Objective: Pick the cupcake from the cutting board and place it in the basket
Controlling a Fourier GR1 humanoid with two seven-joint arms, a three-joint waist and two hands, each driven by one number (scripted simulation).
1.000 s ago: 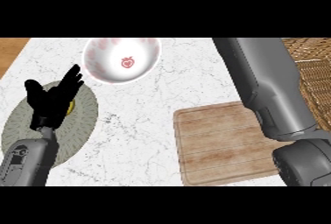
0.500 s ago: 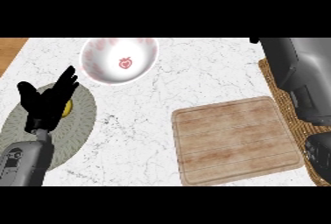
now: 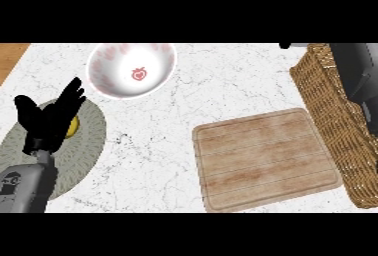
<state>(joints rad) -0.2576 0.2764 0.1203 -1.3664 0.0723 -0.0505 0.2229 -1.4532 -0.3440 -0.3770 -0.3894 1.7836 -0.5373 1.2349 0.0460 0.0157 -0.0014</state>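
The wooden cutting board (image 3: 262, 159) lies bare at centre right; no cupcake shows anywhere in view. Along the right edge stands the wicker basket (image 3: 328, 107), with my grey right forearm (image 3: 358, 65) reaching over it from the right. Only a small dark tip of my right hand (image 3: 285, 45) shows at the picture's top, left of the basket's far corner. What it holds is hidden. At the far left my left hand (image 3: 48, 122) rests open, fingers up, above a grey-green plate (image 3: 81, 155).
A white bowl (image 3: 133, 70) with a red strawberry mark sits at the back, left of centre. Something yellow (image 3: 72, 127) lies on the grey-green plate, partly behind my left hand. A wooden strip (image 3: 11, 57) borders the marble counter at the far left.
My right arm has swung rightwards, off the cutting board and over the basket, so the whole board now shows. The left hand has stayed in place.
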